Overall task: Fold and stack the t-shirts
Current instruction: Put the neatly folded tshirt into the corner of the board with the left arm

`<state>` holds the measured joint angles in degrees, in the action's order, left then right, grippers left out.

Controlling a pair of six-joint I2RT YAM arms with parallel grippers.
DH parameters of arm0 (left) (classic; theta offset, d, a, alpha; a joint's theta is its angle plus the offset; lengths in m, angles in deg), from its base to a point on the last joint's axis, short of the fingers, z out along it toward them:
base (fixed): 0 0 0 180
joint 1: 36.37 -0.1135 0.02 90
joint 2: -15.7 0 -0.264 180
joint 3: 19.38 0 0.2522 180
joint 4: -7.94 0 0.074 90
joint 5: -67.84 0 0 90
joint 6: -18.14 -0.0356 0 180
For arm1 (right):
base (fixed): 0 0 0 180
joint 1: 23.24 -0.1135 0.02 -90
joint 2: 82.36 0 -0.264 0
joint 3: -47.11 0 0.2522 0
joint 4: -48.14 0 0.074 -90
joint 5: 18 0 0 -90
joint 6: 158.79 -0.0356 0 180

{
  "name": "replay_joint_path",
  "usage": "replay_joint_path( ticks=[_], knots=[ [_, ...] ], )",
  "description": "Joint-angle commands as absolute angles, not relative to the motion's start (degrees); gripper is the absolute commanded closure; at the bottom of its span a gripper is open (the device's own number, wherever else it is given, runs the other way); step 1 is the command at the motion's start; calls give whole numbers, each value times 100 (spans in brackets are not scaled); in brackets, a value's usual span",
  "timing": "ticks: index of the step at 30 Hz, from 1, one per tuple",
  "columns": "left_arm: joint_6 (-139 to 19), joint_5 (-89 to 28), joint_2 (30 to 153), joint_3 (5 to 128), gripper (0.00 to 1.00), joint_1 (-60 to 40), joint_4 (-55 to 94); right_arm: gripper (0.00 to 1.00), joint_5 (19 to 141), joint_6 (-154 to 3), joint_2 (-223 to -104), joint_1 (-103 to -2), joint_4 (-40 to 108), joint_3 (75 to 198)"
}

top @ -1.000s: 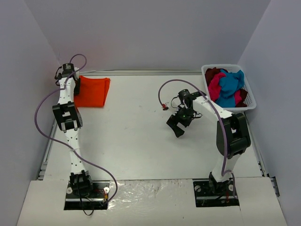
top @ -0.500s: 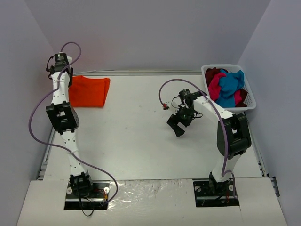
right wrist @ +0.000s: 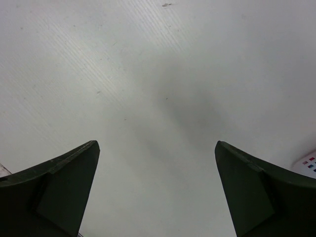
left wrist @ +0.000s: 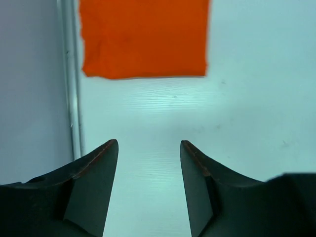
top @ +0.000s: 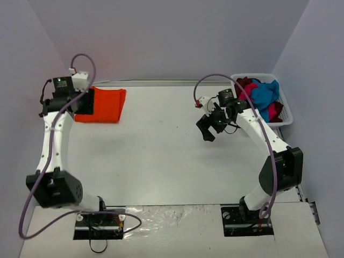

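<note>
A bright orange t-shirt (top: pixel 105 105) lies folded flat at the table's back left; in the left wrist view it (left wrist: pixel 144 37) fills the top. My left gripper (top: pixel 87 102) is open and empty, raised at the shirt's left edge; the left wrist view shows it (left wrist: pixel 148 145) over bare table short of the shirt. Teal-blue (top: pixel 263 95), magenta-pink (top: pixel 247 100) and dark red (top: pixel 244 84) t-shirts lie heaped in the white basket (top: pixel 288 116) at the back right. My right gripper (top: pixel 207 130) is open and empty above the table, left of the basket; its wrist view (right wrist: pixel 155 143) shows table and a corner of the basket.
A metal rail (left wrist: pixel 74 98) runs along the table's left edge next to the grey wall. Grey walls close in the left, back and right sides. Purple cables loop off both arms.
My left arm has swung up and toward the front from over the orange shirt, which stays folded. My right gripper has moved up and back right, closer to the basket.
</note>
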<state>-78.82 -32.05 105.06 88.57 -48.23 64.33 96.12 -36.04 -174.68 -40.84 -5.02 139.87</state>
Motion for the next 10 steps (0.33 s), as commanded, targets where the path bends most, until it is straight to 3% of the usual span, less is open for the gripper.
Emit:
replay_joint_path(
  ticks=[1,5,10],
  knots=[
    [-8501,-3763,9222,7545,48,-3729,5715,0,9644,-3768,-17080,-3818,-342,13690],
    [-8548,-4428,8198,5945,41,-3365,5080,0,9845,-3777,-16535,-3327,-35,13365],
    [-8583,-4879,7504,5468,34,-3513,5001,0,10067,-4413,-15551,-2606,892,12777]
  ],
)
